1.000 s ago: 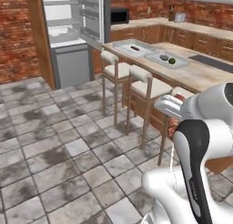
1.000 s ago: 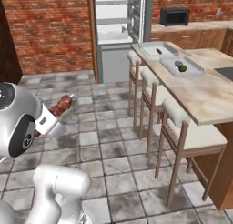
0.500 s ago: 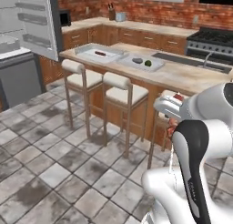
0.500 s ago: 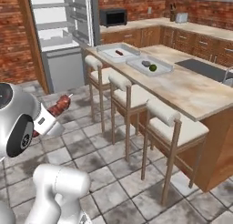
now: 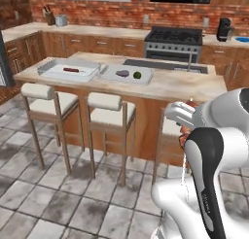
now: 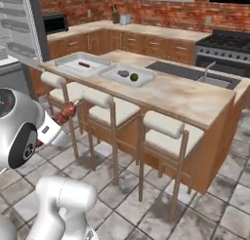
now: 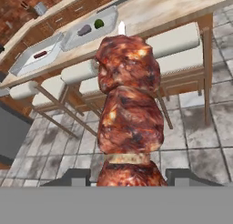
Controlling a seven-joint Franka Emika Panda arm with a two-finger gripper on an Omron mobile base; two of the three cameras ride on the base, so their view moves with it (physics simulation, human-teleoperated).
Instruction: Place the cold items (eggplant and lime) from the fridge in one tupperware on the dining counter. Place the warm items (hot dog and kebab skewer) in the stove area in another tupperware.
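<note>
Kebab skewer sits in the tool, which we find closed partway around its middle; the meat chunks rise between the two dark finger tips in the hand view, with a pale skewer tip showing at the far end. From the right base view we see the same skewer projecting from the tool, held out over the tiled floor on the stool side of the tabletop and well apart from it.

On the tabletop we note two shallow tupperware trays standing side by side, just beside each other. The first tupperware lies toward the end of the tabletop farthest from the sink and holds the hot dog, a small dark red piece. The second tupperware lies nearer the middle of the tabletop and holds the eggplant and the lime, the two lying close together.

Three stools with pale cushions stand in a row against the near side of the tabletop. A sink with a faucet is set into the tabletop past the second tupperware. Beyond the tabletop we record a stove against the brick back wall.
</note>
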